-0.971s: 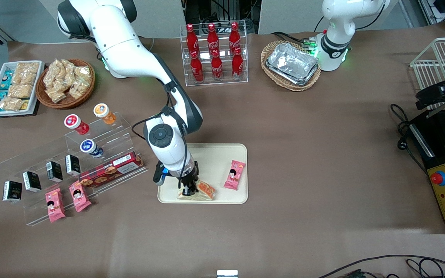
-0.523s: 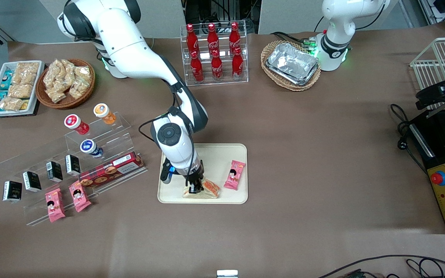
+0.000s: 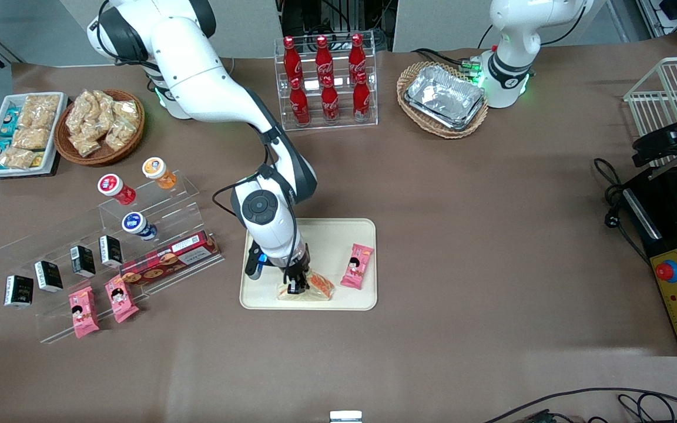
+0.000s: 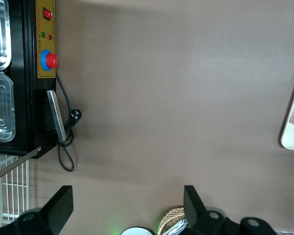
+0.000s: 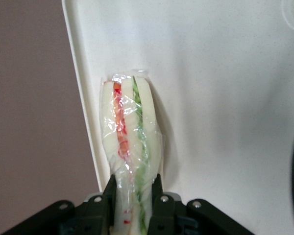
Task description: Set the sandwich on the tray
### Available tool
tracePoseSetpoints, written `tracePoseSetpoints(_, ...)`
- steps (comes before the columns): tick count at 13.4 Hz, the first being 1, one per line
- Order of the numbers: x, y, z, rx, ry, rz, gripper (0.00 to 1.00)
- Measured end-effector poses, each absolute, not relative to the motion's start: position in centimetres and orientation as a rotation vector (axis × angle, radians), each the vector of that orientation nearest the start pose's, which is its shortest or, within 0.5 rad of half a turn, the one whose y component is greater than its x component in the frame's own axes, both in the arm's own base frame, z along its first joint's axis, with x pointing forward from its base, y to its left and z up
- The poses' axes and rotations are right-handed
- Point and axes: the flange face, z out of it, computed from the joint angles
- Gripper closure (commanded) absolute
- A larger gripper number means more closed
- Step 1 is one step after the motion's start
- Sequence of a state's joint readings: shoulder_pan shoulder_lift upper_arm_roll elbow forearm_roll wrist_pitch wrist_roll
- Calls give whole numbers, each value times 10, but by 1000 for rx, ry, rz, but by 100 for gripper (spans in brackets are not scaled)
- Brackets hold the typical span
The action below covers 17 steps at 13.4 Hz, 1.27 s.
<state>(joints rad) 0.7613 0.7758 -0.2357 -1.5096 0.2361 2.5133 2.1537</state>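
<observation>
The sandwich [image 3: 315,288], a wrapped wedge of pale bread with red and green filling, rests on the cream-beige tray [image 3: 327,235] near the tray's edge closest to the front camera. My right gripper [image 3: 296,286] is shut on the sandwich, low over the tray. In the right wrist view the sandwich [image 5: 130,142] stands on edge between the two black fingers [image 5: 109,193], with the tray [image 5: 220,98] under it and the tray's rim close beside it.
A pink snack packet [image 3: 357,266] lies on the tray beside the sandwich. A clear acrylic step rack [image 3: 109,247] with small cartons, jars and pink packets stands toward the working arm's end. A cola bottle rack [image 3: 327,82] and a foil-tray basket [image 3: 443,98] stand farther from the camera.
The gripper has moved with the sandwich a little along the tray toward the pink packet, then held almost still over the last half second.
</observation>
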Motion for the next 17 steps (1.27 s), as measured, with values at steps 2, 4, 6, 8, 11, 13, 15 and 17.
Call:
tracePoseSetpoints(2,620,396,237,-1891,2188,-76,0)
tracePoseSetpoints(4,620,395,235,-1892,2190,-77,0)
tracePoseSetpoints(6,620,395,234,-1893,2190,-77,0)
tracePoseSetpoints(8,621,397,237,-1889,2185,-78,0)
tracePoseSetpoints(11,623,401,257,-1878,2164,-73,0)
tracePoseSetpoints(13,623,402,288,-1907,2149,-76,0)
tracePoseSetpoints(15,620,394,334,-2009,2115,-107,0)
tracePoseSetpoints(17,617,374,386,-2171,2022,-108,0)
